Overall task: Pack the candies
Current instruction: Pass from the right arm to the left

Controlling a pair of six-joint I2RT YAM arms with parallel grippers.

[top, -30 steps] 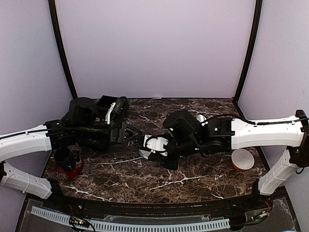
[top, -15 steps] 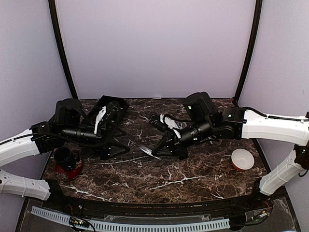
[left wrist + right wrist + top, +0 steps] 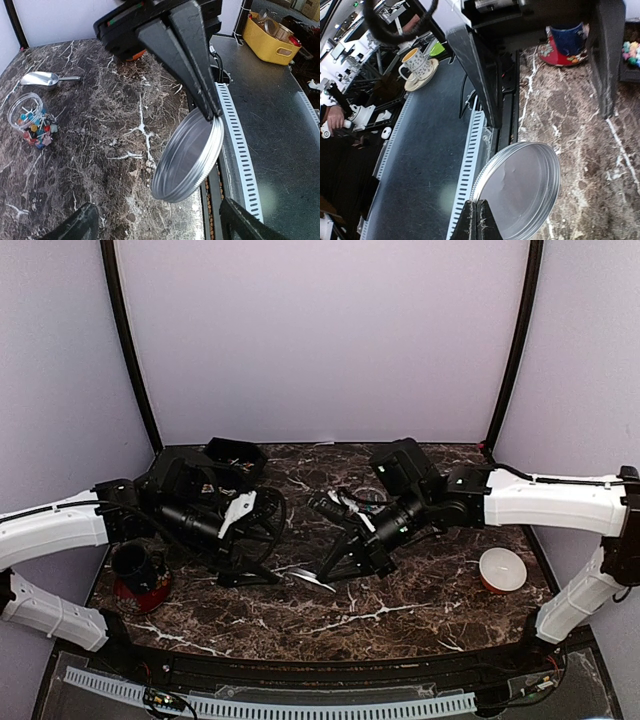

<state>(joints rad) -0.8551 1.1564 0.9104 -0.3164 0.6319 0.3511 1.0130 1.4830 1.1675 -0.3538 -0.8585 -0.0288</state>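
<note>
candies (image 3: 34,134) in jar (image 3: 21,106), scoop (image 3: 42,80) near

Dark marble table, white & black robot arms, pale lilac walls.
Table (image 3: 400,612): brown-black marble w/ white veins. Walls (image 3: 320,340): plain lilac. L arm (image 3: 55,530) & R arm (image 3: 550,502): white shells, black joints. Right gripper (image 3: 212,112): black. Lid (image 3: 187,160): shiny silver. Jar (image 3: 22,105): clear glass. Candies (image 3: 35,132): mixed pink, blue, yellow, red. Scoop (image 3: 45,79): silver. Bowl (image 3: 502,568): white, orange-red rim. Cup (image 3: 567,36): dk blue, on red base. Bin (image 3: 270,42): yellow.
</note>
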